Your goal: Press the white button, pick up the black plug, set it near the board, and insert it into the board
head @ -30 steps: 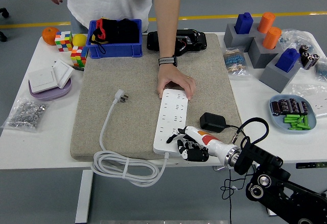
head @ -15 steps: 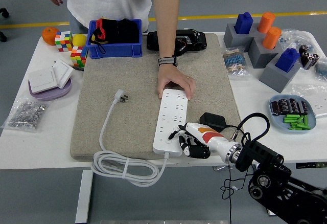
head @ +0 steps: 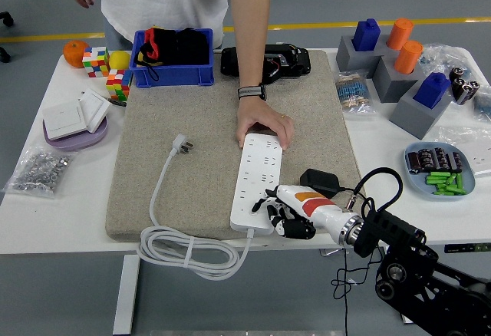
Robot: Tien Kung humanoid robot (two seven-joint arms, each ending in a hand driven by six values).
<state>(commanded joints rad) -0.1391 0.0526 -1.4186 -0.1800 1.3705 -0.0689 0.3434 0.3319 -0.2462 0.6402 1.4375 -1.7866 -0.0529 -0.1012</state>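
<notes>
Right hand (head: 289, 212): fingers curled, holding nothing, at the near end of the white power strip (head: 256, 184). I'd press the button squarely with one fingertip; a person's hand (head: 265, 127) steadies the far end.

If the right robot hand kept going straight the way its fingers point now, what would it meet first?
The right robot hand points left toward the near end of the white power strip. Its foremost fingertip is already past the right edge, over the strip's top, so that comes first; depth leaves contact unclear.

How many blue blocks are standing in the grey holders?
2. One blue block stands in the far grey holder beside an orange one; the other blue block stands in the nearer grey holder at the right.
</notes>
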